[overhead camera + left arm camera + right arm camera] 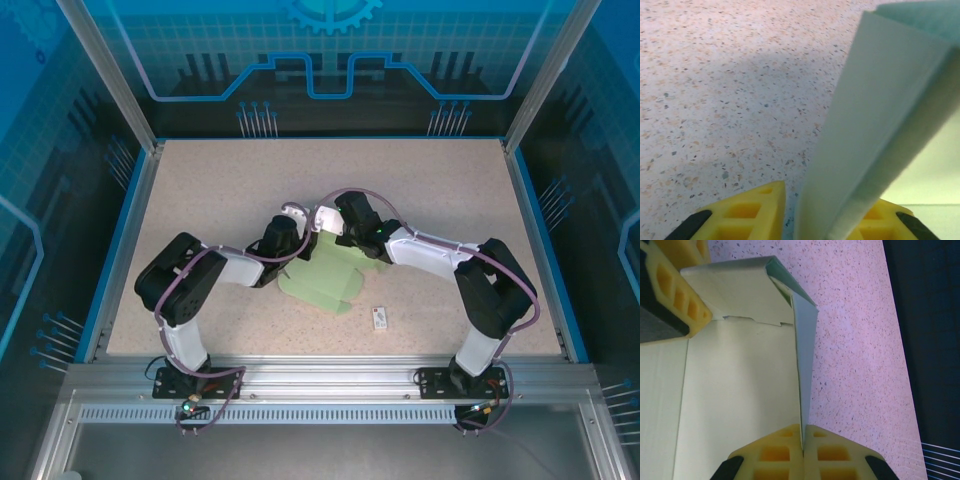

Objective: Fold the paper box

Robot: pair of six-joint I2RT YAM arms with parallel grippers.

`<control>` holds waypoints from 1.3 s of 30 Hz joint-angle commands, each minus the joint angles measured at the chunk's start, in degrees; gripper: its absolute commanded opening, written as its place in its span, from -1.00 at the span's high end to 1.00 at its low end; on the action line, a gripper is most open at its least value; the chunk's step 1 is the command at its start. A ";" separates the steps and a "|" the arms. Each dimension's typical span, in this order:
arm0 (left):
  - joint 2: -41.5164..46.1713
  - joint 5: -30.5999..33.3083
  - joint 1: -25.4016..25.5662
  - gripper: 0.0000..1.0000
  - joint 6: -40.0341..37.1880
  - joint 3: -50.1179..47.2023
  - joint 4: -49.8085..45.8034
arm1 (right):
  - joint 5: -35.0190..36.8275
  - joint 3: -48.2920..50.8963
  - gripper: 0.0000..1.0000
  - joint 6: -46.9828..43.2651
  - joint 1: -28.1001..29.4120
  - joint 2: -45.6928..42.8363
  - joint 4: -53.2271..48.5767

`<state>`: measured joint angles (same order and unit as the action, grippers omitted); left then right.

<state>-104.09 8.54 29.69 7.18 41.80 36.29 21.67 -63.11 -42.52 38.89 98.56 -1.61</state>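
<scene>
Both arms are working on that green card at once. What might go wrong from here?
1. The right gripper is shut on a thin upright wall of the paper box. A pull against the other arm might crease or tear it.
2. A raised flap stands between the fingers of the left gripper, with a sliver of gap on one side, so it may slip out and spring flat.

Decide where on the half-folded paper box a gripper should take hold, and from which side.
On the paper box, grip a raised wall, not the base panel lying flat on the table. The wall is a thin upright sheet, so come in along its free edge, one finger on each face, as the right gripper does.
</scene>
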 commanded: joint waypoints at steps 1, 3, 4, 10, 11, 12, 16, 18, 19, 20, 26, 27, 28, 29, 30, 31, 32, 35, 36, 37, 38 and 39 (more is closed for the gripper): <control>-0.13 10.85 -0.84 0.55 4.13 0.58 -1.76 | -0.16 0.13 1.00 0.68 -0.06 -1.62 -2.79; -0.07 13.88 -0.58 0.59 5.44 0.81 -2.34 | -0.36 0.33 1.00 0.74 0.04 -1.53 -2.60; -0.12 15.02 -0.49 0.60 5.85 1.11 -2.78 | -0.40 0.35 1.00 0.84 0.04 -1.53 -2.53; -1.01 19.52 -0.33 0.67 9.95 2.67 -5.69 | -1.01 1.08 1.00 1.03 0.41 -1.84 -2.36; -1.07 19.71 -0.26 0.67 10.54 2.62 -5.72 | -1.06 1.32 1.00 1.07 0.51 -1.89 -2.32; -1.09 19.80 -0.27 0.68 10.91 2.48 -5.45 | -1.01 1.49 1.00 1.11 0.52 -1.91 -2.18; -1.18 15.95 -0.23 0.70 10.31 1.36 -1.68 | -0.78 1.77 1.00 1.20 0.37 -2.06 -1.67; -1.06 12.94 -0.23 0.70 9.26 0.47 1.04 | -0.28 1.53 1.00 1.26 0.22 -1.99 -1.43; -1.09 10.79 -0.23 0.68 7.95 0.53 1.73 | 0.02 1.40 1.00 1.29 0.13 -1.91 -1.43; -1.16 8.28 -0.24 0.65 6.85 0.32 3.08 | 0.21 1.13 1.00 1.22 0.03 -1.80 -1.45; -0.68 -0.17 -0.19 0.40 3.25 -0.22 5.72 | 1.18 0.26 1.00 0.88 -0.05 -1.10 -1.73; -0.43 -0.61 -0.27 0.35 2.82 -0.45 6.00 | 1.14 0.18 1.00 0.86 -0.09 -1.03 -1.73; -0.26 -0.86 -0.24 0.31 2.48 -0.45 6.15 | 1.13 0.16 1.00 0.77 -0.05 -1.01 -1.76; -0.03 -1.10 -0.27 0.27 2.07 -0.53 6.29 | 1.18 0.18 1.00 0.69 -0.05 -0.90 -1.73; 0.26 -1.35 -0.32 0.23 1.65 -0.57 6.40 | 1.18 0.13 1.00 0.69 -0.04 -0.83 -1.74; 0.60 -1.56 -0.29 0.20 1.37 -0.58 6.58 | 1.18 0.16 1.00 0.69 -0.05 -0.70 -1.73; 0.90 -1.99 -0.33 0.16 1.02 -0.52 6.58 | 1.17 0.17 1.00 0.59 -0.09 -0.63 -1.74; 1.77 -2.82 -0.51 0.07 0.59 -0.24 6.58 | 1.18 0.16 1.00 0.60 -0.05 -0.48 -1.78; 2.01 -3.02 -0.64 0.04 0.46 -0.05 6.55 | 1.04 0.18 1.00 0.54 -0.05 -0.48 -1.81; 2.21 -3.19 -0.75 0.02 0.58 0.14 6.34 | 0.97 0.26 1.00 0.51 -0.05 -0.52 -1.82; 2.32 -3.64 -1.03 0.01 0.70 0.56 5.73 | 0.88 0.27 1.00 0.51 -0.06 -0.57 -1.82; 2.52 -3.94 -1.21 -0.01 0.94 0.85 5.55 | 0.84 0.22 1.00 0.51 -0.05 -0.57 -1.82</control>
<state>-103.94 6.17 29.58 8.86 41.80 40.16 22.46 -62.96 -41.98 38.94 98.56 -1.69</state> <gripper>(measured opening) 0.500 0.053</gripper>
